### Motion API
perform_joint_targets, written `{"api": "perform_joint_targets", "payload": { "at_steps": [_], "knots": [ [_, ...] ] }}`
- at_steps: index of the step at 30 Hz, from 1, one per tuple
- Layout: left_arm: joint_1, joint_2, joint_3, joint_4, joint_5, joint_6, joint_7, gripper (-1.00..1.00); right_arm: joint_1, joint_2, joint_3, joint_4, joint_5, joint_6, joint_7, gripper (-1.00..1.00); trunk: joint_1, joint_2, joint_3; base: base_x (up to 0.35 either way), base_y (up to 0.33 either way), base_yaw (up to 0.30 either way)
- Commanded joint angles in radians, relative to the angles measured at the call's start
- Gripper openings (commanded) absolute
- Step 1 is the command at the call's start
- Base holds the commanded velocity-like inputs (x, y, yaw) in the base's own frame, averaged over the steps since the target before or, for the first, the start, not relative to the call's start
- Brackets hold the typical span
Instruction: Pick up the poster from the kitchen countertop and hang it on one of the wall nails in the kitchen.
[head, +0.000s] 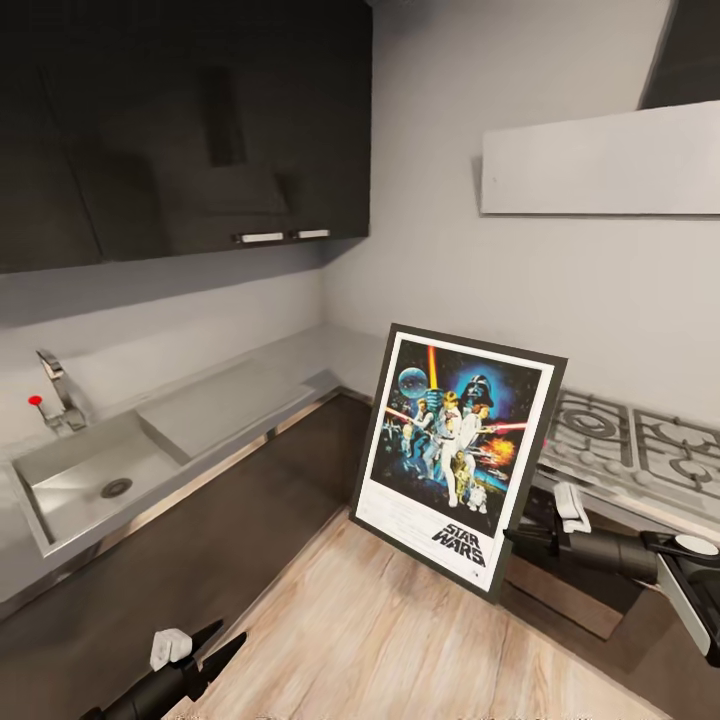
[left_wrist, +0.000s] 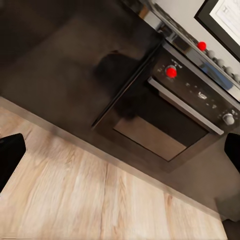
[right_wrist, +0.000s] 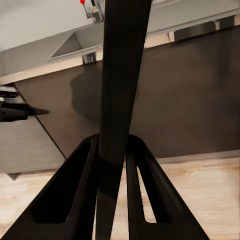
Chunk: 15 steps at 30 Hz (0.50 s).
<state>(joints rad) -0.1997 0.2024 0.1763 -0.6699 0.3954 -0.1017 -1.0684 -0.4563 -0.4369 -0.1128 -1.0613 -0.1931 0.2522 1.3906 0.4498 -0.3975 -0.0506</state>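
Above wood floor, black-framed poster (head: 455, 455), right gripper (head: 518, 528) clamped

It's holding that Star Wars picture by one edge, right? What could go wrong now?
Likely risks:
1. The right hand pinches the poster only at its thin right edge, so it might swing or slip out.
2. The poster hangs tilted beside the hob; a turn could knock its frame against the countertop.
3. The poster blocks part of the head view, which may make aiming at a nail harder.
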Motion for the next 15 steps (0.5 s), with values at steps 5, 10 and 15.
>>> {"api": "perform_joint_targets", "payload": {
  "at_steps": [5, 10, 15],
  "knots": [
    [-0.001, 0.0, 0.0, 0.001, 0.0, -0.01, -0.004, 1.0, -0.001, 0.0, -0.001, 0.001, -0.005, 0.015, 0.007, -1.0, 0.0, -0.003, -0.002, -0.275, 0.0, 0.048],
    [-0.001, 0.0, 0.0, 0.001, 0.0, -0.011, -0.005, 1.0, 0.0, 0.0, -0.001, 0.0, -0.005, 0.015, 0.007, -1.0, 0.0, -0.003, -0.002, -0.334, 0.0, 0.006],
    [-0.001, 0.0, 0.0, 0.001, 0.0, -0.012, -0.005, 1.0, 0.001, 0.0, 0.0, -0.002, -0.005, 0.015, 0.007, -1.0, 0.0, -0.003, -0.002, -0.315, 0.0, 0.072]
  ]
}}
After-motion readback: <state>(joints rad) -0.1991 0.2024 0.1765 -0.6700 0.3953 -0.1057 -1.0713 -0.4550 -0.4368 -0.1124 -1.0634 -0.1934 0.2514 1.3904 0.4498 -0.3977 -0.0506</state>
